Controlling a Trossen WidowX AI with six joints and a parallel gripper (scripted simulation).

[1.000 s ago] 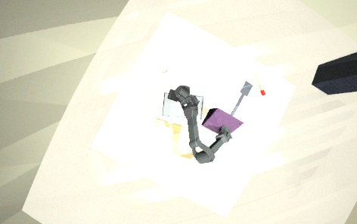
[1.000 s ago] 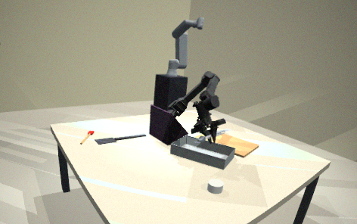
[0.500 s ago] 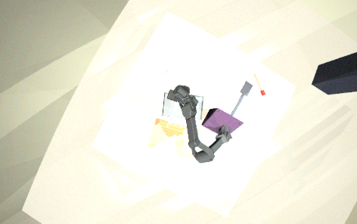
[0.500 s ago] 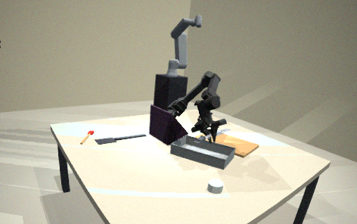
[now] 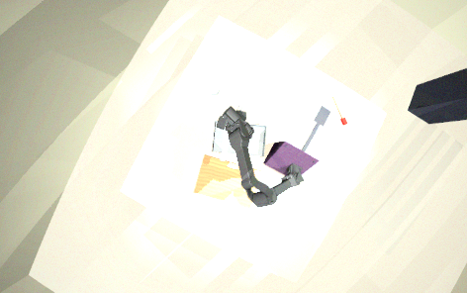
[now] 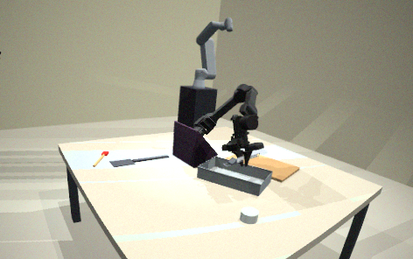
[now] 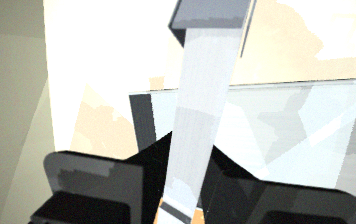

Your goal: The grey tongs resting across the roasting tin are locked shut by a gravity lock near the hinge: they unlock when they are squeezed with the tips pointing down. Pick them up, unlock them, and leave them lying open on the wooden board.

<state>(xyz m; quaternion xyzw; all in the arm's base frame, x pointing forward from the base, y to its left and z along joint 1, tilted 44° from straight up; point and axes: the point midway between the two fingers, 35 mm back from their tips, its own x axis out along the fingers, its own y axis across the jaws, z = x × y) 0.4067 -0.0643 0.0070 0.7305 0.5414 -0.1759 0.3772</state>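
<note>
Tongs gripped over the tin, opening step still ahead

Hand [image 5: 233,119] [image 6: 243,158] [image 7: 186,136] points down over the tin and is clenched on the tongs [image 6: 236,161] [image 7: 200,100], one finger on each side of the pale strip. That grip looks chosen to carry them and perhaps to supply the squeeze as well. Their grey end block stands beyond the fingers in the wrist view; whether the tongs have cleared the rim, I cannot tell.

The tin [image 5: 264,141] [image 6: 227,180] [image 7: 142,120] lies just beneath. Its raised walls probably served as a stand, keeping the tongs high enough for fingers to get around them. The tips do not appear to point down, so the gravity lock is presumably shut; tilting them tips-down, then squeezing, should come next. Too little height could catch them on a wall.

Beside the tin, the board [image 5: 213,173] [image 6: 284,168] waits flat on the table [image 5: 163,168] [image 6: 175,206] [image 7: 295,35], a short carry away. Farther out, the purple block [image 5: 289,155] [image 6: 188,144], the spatula [image 5: 323,115] [image 6: 122,163], the red-tipped stick [image 5: 343,121] [image 6: 105,154] and the white puck [image 6: 249,215] seem to have no part in the job.
</note>
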